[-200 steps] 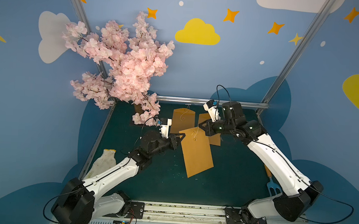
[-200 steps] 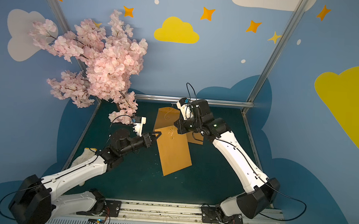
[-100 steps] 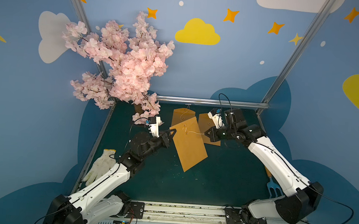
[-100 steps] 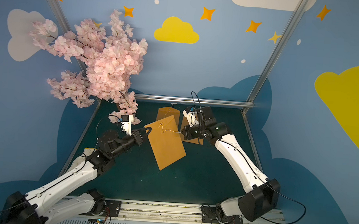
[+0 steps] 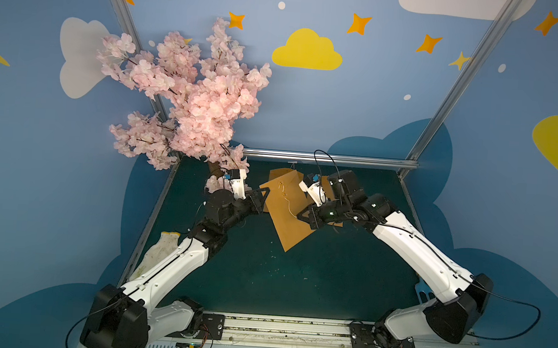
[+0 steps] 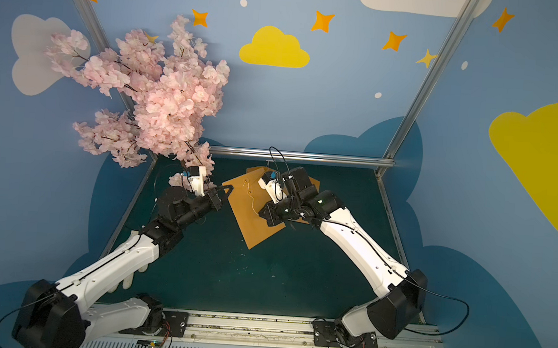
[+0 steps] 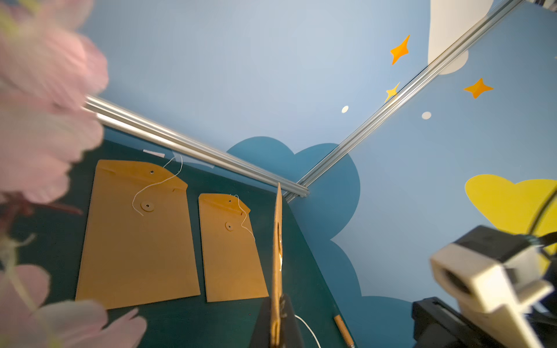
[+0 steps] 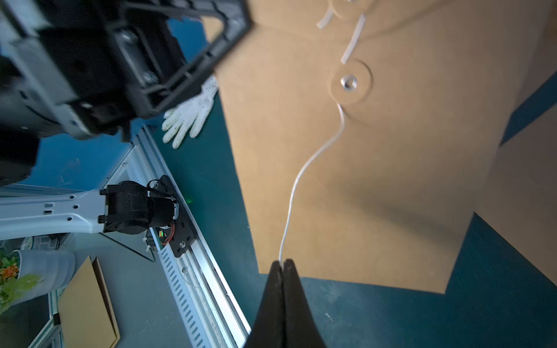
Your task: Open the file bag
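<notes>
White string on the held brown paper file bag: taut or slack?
Slack: white string curves from round button to shut right gripper.

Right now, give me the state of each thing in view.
held file bag: lifted, tilted, not yet open
string: slack, end pinched
left fingers: shut on the held file bag's edge
right fingers: shut on the string
large file bag: flat on the table, string loose
small file bag: flat, string loose
glove: flat on the table
</notes>
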